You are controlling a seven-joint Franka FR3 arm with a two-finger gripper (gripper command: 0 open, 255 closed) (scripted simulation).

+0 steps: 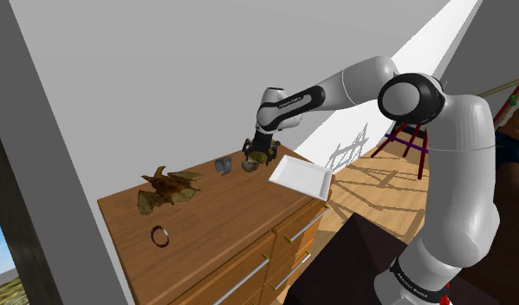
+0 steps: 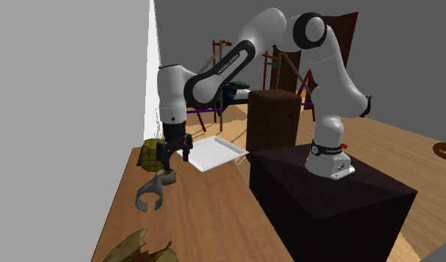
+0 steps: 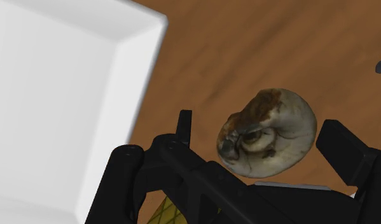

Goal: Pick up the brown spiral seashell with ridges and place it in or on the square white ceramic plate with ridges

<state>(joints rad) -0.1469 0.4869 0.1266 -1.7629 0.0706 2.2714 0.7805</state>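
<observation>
One seashell [image 3: 268,130] (brown-mottled over cream, spiralled) is lying on the wooden dresser top [image 1: 214,217], touched by nothing, just beside the square white plate [image 1: 301,178]; judged as not yet lifted. One black gripper [image 1: 257,152] is hanging directly above it, fingers [image 3: 184,127] pointing straight down and standing apart, wider than the shell. In the wrist view one finger is showing on the plate side and the other on the far side, the shell between them and neither pressing on it. That spread is serving, by my reading, to bracket the shell's broad body ahead of a descent; the second exterior view is showing a gap between fingertips and shell. The plate is sitting bare at the dresser's corner, one edge appearing to overhang the drawers [image 1: 249,277], which is keeping the likely carry short. One white arm [image 1: 361,82] is reaching from its dark stand [image 2: 325,201] out over the dresser, forearm sloping down, wrist bending down to vertical. Four bystanders are sharing the top: a grey clip-like piece [image 1: 223,165] near the shell, a yellow pineapple-like object [image 2: 149,151] just beside the gripper toward the wall, a brown leafy item [image 1: 166,186] and a small ring [image 1: 159,236], both well apart from it.
</observation>
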